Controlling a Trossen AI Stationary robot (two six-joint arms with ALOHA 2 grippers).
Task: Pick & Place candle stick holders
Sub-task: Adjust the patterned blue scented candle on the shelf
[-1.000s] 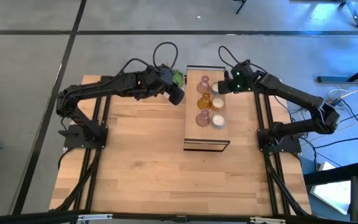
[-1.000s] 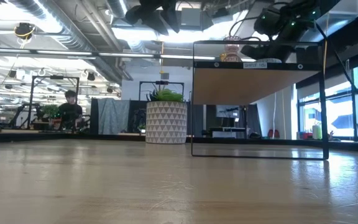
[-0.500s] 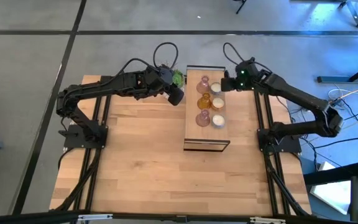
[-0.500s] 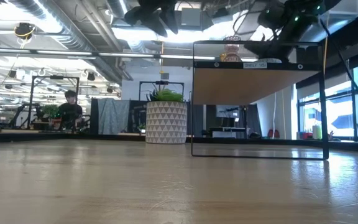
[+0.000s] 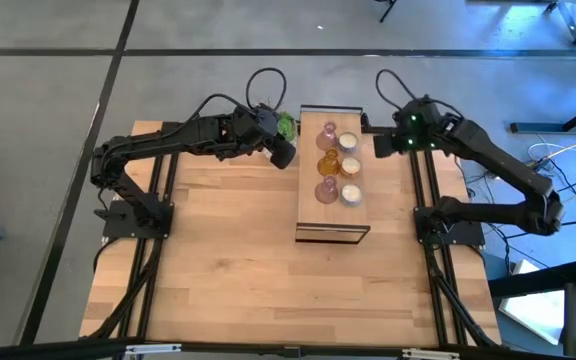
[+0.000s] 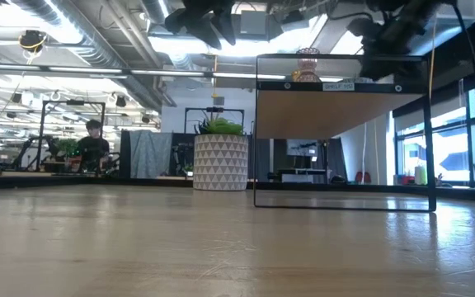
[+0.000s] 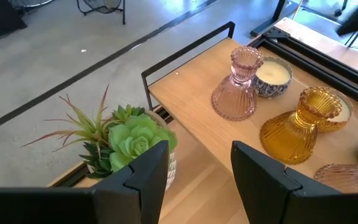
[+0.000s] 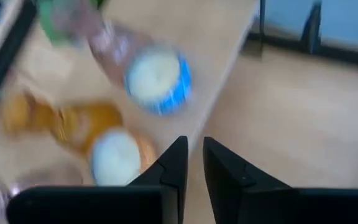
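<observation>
From above, all six candle stick holders point(image 5: 336, 165) stand in two rows on the wooden stand point(image 5: 332, 222): glass ones on the left, cream ones on the right. The left gripper point(image 5: 282, 152) hangs beside the stand near the succulent point(image 5: 286, 125); the right gripper point(image 5: 376, 143) hangs off the stand's right edge.

At table height, the stand's top carries the pink glass holder point(image 6: 307, 64).

The left wrist shows its fingers point(image 7: 146, 177) spread with nothing between them.

The right wrist shows fingers point(image 8: 174, 163) nearly pressed together, empty, beside the cream holders point(image 8: 157, 76).

Placement looks complete, or nothing has been lifted yet; the frames cannot tell which.
</observation>
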